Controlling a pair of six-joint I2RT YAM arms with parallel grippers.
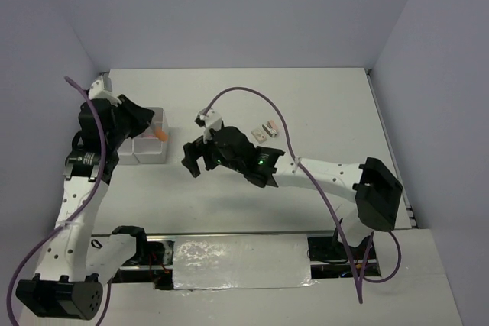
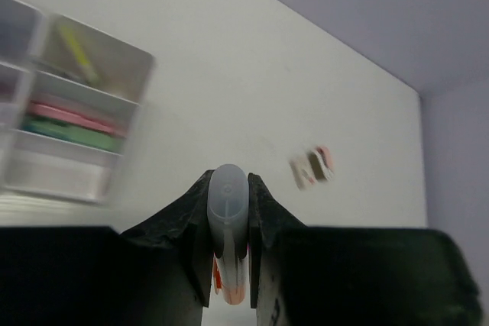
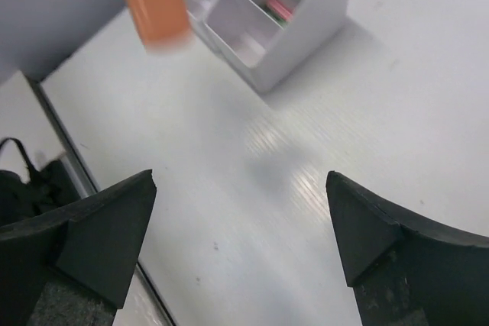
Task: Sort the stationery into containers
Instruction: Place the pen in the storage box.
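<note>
While the left gripper [image 2: 228, 185] is clenched on an orange-tipped marker [image 2: 228, 223], whose long axis runs across the fingers, it hangs above the six-compartment organizer [image 1: 128, 156] at the table's left. The right gripper [image 3: 241, 181] is released, empty and farther right.

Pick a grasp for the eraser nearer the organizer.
Probably top-down on the eraser with the open right pincer, closing across its short width: it lies flat and low on the table, nothing to catch sideways. Watch the second eraser close beside it.
</note>
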